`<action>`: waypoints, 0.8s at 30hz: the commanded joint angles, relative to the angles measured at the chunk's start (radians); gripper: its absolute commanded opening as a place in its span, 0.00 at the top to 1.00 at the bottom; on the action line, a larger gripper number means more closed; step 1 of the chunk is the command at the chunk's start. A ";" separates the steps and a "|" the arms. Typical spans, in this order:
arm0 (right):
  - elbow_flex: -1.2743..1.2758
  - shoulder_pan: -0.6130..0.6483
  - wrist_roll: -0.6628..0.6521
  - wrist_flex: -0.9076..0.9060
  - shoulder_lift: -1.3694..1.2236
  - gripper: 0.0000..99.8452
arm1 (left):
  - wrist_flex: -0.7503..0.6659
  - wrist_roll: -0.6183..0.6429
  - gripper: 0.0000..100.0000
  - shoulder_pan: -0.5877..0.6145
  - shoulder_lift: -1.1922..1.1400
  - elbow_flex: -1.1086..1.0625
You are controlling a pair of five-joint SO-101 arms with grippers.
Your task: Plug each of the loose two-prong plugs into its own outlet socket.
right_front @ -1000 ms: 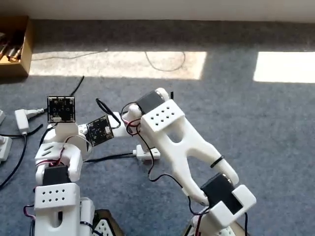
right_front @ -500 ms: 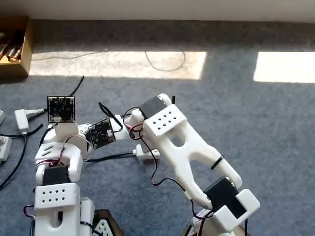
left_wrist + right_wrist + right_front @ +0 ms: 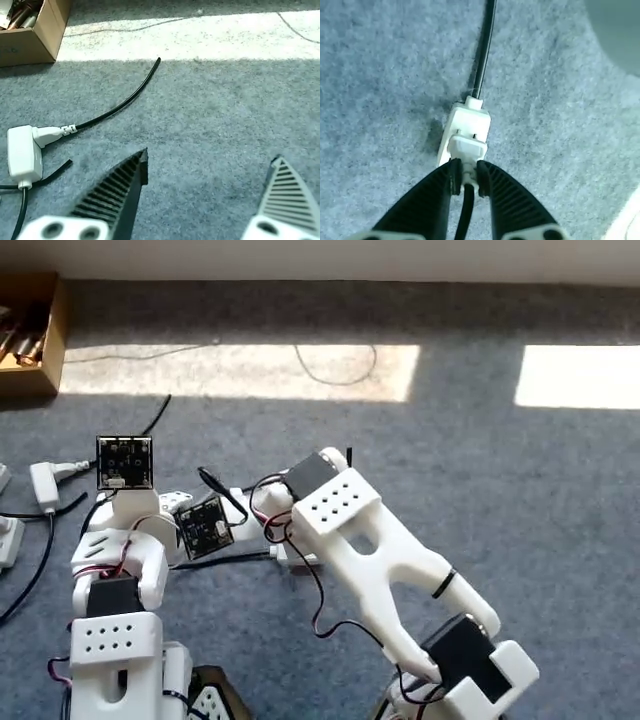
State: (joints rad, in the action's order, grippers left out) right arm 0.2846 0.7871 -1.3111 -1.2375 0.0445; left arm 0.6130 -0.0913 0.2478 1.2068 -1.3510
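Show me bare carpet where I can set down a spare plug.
Widest bare carpet lies right of the right arm, below the sunlit patch. Also free: ahead of the open left tool, beside the black cable. Crowded: around the white adapter and its cords at the left, and where the right tool grips the plug at the socket.

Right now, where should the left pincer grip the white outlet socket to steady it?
Probably pinch the outlet socket across its long sides, from above: it lies flat on carpet, cable at one end, plug at the other.
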 commanded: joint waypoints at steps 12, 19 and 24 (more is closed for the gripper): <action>0.028 0.004 0.025 0.088 -0.186 0.99 | -0.014 0.000 0.63 -0.015 0.002 0.005; -0.035 0.001 0.035 0.088 -0.300 0.99 | -0.014 0.000 0.63 -0.015 0.002 0.005; -0.035 0.001 0.037 0.110 -0.341 0.99 | -0.015 0.000 0.63 -0.015 0.002 0.004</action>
State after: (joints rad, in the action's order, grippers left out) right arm 0.2493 0.7871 -1.2804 -1.1439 -0.2378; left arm 0.6130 -0.0928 0.2493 1.2052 -1.3587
